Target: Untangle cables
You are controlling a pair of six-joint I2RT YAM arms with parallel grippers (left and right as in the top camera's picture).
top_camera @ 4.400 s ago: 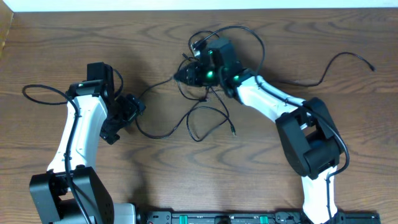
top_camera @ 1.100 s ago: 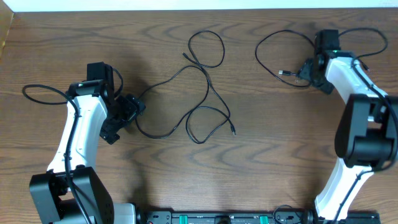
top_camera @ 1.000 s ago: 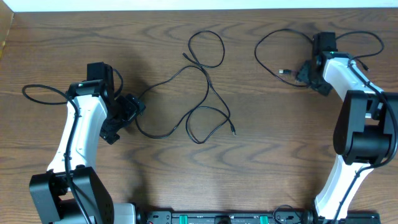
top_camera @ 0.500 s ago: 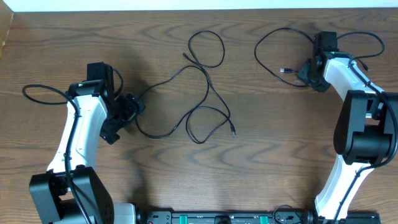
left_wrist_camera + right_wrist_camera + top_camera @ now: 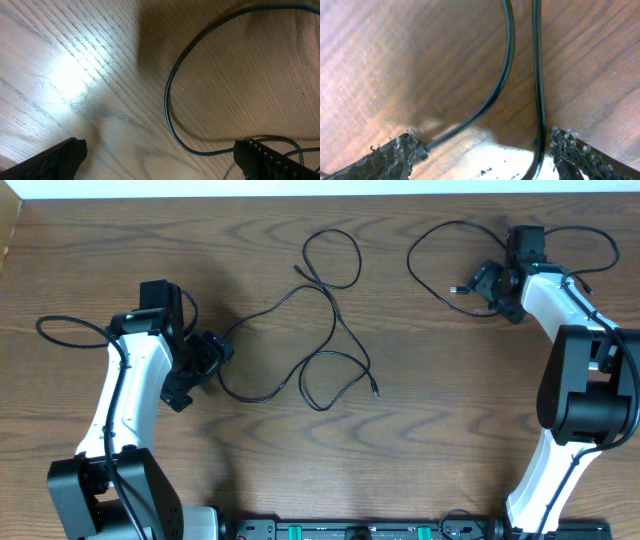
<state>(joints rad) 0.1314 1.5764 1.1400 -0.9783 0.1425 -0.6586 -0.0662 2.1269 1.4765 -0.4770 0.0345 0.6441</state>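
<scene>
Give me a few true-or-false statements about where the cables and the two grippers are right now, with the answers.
1. The middle cable and the right cable lie apart on the table. True.
2. The left gripper is shut on a cable. False: its fingers stand wide apart, and a black strand lies loose on the wood.
3. One cable on the table is white. False: every cable in view is black.
4. Two lengths of the right cable run between the open fingers of the right gripper. True.
</scene>
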